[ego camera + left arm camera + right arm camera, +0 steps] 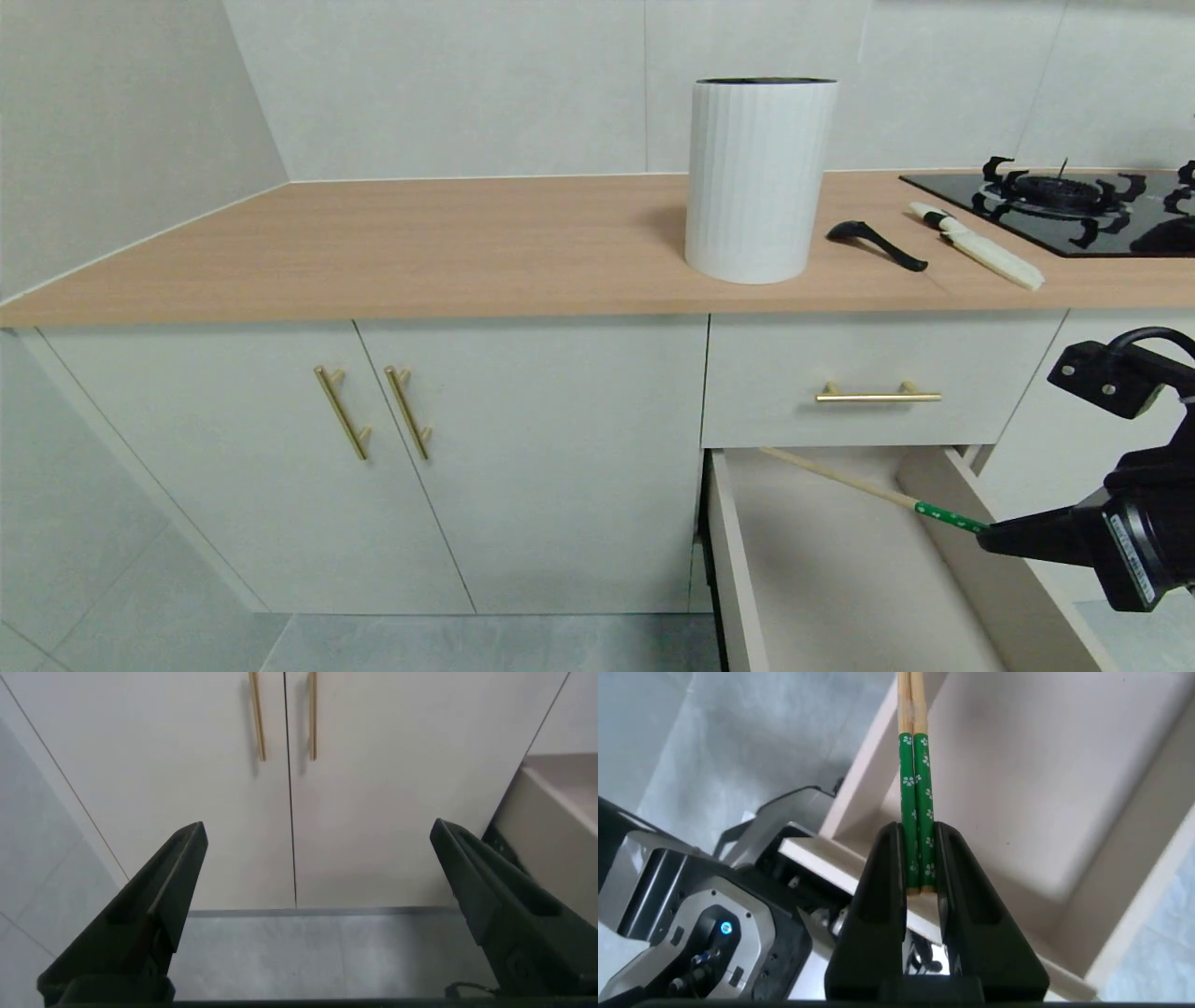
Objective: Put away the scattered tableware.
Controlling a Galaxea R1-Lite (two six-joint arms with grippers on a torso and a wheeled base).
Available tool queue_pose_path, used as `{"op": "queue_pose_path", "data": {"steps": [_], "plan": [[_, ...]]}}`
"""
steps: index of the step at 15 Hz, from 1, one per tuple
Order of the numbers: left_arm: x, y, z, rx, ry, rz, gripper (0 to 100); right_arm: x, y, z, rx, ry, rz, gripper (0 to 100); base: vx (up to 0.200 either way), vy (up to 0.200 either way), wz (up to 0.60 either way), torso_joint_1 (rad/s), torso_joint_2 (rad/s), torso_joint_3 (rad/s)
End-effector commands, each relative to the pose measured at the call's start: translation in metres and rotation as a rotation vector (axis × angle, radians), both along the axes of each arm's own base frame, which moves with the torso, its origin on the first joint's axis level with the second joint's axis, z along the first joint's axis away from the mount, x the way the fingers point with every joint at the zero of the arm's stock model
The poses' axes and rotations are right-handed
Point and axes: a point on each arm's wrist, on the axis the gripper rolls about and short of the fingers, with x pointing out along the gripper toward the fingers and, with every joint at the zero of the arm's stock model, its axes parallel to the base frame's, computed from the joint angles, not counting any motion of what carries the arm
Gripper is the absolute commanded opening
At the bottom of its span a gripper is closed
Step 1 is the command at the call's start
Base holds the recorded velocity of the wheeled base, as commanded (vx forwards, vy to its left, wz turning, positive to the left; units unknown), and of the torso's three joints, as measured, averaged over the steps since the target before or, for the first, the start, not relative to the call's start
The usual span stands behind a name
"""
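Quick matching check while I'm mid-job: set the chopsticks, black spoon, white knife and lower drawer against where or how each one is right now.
Things:
1. chopsticks
2. black spoon
3. white knife
4. lower drawer

Place or state:
A. on the counter, nearest the white canister
B. pulled open
C. clamped in the right gripper
D. on the counter, alongside the hob

Pairs: 1-C, 2-A, 3-D, 4-B
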Motion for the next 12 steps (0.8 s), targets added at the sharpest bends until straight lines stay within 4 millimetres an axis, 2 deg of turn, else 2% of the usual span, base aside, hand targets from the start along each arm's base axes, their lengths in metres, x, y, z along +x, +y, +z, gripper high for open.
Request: {"op": "queue_pose_path", "data": {"steps": [1, 5, 9, 12], "plan": [[0.0, 0.0, 0.0, 0.001, 0.002, 0.001, 100, 0.001, 0.001, -0.001, -0.001, 0.003, 0.001, 0, 0.0, 0.0, 0.0, -0.134, 0.45, 0.315], [0.0, 0.0, 0.0, 0.001, 0.002, 0.0, 100, 0.001, 0.001, -0.001, -0.001, 0.003, 0.001, 0, 0.0, 0.0, 0.0, -0.099, 0.41, 0.304], [0.0, 0.0, 0.0, 0.001, 0.002, 0.0, 100, 0.002, 0.001, -0.001, -0.001, 0.003, 0.001, 0, 0.0, 0.0, 0.0, -0.022, 0.09, 0.049], [0.0, 0.0, 0.0, -0.001, 0.002, 0.0, 100, 0.017, 0.006, -0.014, -0.034, 0.065, -0.013, 0, 0.0, 0.0, 0.0, 0.0, 0.0, 0.0]]}}
